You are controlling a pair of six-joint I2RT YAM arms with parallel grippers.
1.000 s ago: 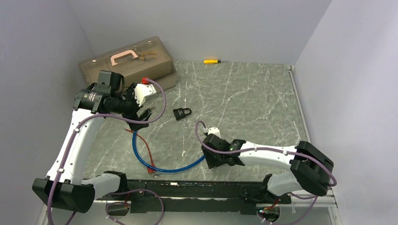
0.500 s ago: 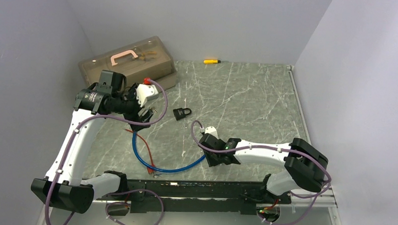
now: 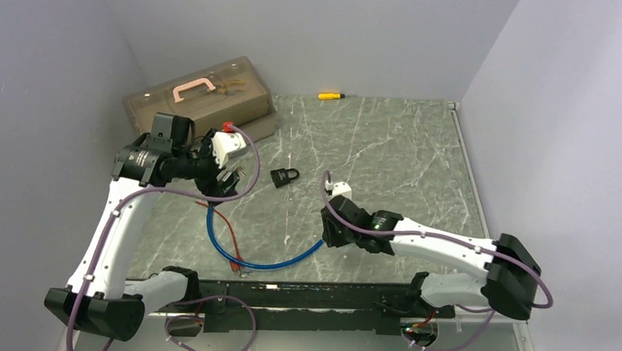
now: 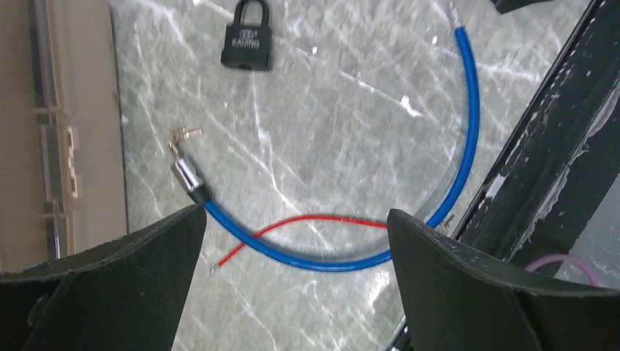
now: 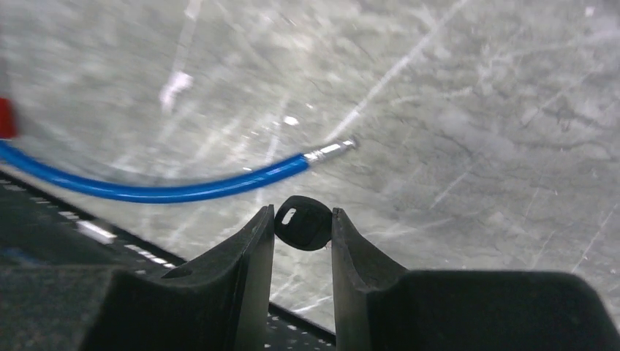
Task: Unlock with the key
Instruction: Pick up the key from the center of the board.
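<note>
Right arm, against the view a second back: its elbow has swung out to your right and the wrist has drawn back from the blue cable (image 3: 221,243) while turning toward the padlock (image 3: 284,177). The left arm has shifted only slightly.

Wrist view, right: the right gripper (image 5: 301,213) is clamped on the black head of the key (image 5: 305,225), pinched between both fingers, and the marble table (image 5: 475,110) lies past it. The key's blade is hidden, so you cannot tell which way it points. The cable's metal tip lies just beyond the fingers, apart from them.

Wrist view, left: the left gripper (image 4: 294,216) hangs with its jaws spread wide and nothing between them. Below it you see the padlock lying flat with its shackle closed, and the cable's lock barrel (image 4: 186,178) with a small bunch of other keys (image 4: 183,135) at its end. A red wire (image 4: 314,219) crosses the cable.

Reading: you have the key in hand, so pickup looks done. The padlock stays well apart from the key and is held by neither gripper. It will probably need steadying, most likely by the left gripper, before the blade can enter the keyway. A loose lock may slide when pushed.
</note>
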